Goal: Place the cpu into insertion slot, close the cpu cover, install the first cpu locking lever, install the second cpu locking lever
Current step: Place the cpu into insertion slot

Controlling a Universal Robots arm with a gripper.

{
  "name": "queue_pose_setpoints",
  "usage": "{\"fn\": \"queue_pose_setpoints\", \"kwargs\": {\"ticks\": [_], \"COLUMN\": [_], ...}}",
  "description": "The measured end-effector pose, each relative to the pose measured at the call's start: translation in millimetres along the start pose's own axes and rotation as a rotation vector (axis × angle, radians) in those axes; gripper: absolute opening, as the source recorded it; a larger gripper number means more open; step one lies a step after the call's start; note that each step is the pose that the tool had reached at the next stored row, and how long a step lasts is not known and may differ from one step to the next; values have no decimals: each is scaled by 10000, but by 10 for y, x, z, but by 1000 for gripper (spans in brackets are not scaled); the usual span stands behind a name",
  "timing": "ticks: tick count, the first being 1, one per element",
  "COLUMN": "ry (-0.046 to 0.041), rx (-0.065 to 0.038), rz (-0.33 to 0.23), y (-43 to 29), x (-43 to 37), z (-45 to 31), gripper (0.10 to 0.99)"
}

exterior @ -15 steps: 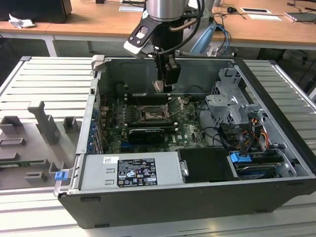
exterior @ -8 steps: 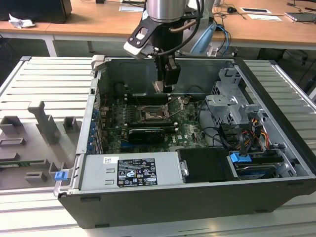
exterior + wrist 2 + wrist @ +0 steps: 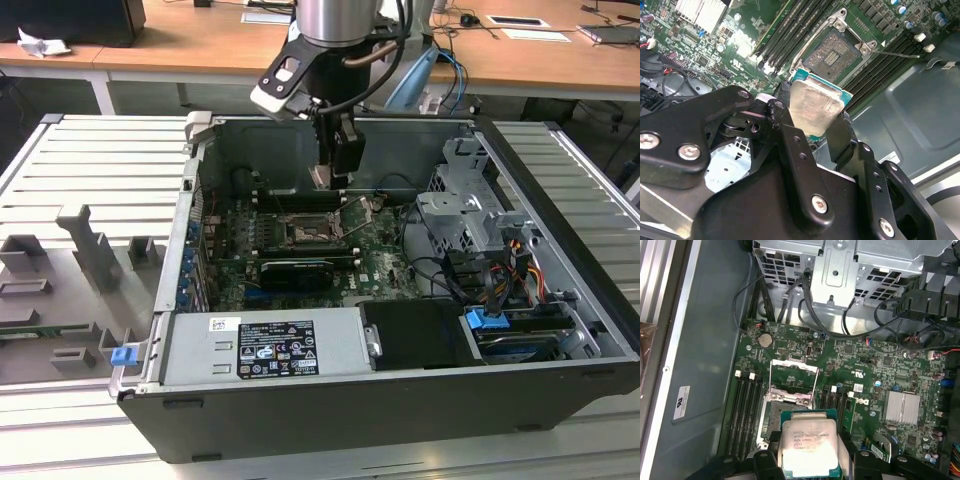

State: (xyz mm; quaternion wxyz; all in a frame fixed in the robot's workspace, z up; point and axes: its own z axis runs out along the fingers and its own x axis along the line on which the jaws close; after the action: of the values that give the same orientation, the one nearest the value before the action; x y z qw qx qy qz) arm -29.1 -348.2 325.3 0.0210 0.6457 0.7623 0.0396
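Showing a pale silvery metal top on the cpu (image 3: 807, 442), dull and faintly smudged, rimmed by teal-green board. Looking smooth, matt black on the gripper (image 3: 815, 106), dotted with bright steel screws. Gleaming bare and silvery on the cpu cover (image 3: 792, 363), thin stamped metal. Shining glossy green across the motherboard (image 3: 870, 365), carrying a ribbed, bright aluminium heatsink (image 3: 901, 406). Reading as dark grey painted sheet metal on the case wall (image 3: 705, 340), smooth and semi-matt. Appearing as perforated, unpainted steel on the drive cage (image 3: 840, 270).
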Motion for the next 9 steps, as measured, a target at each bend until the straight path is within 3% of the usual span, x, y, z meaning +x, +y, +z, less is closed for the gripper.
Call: {"fn": "queue_pose_setpoints", "kwargs": {"ticks": [9], "ry": [-5], "rx": [-1], "rz": [56], "y": [-2], "x": [0], "z": [21], "gripper": [529]}}
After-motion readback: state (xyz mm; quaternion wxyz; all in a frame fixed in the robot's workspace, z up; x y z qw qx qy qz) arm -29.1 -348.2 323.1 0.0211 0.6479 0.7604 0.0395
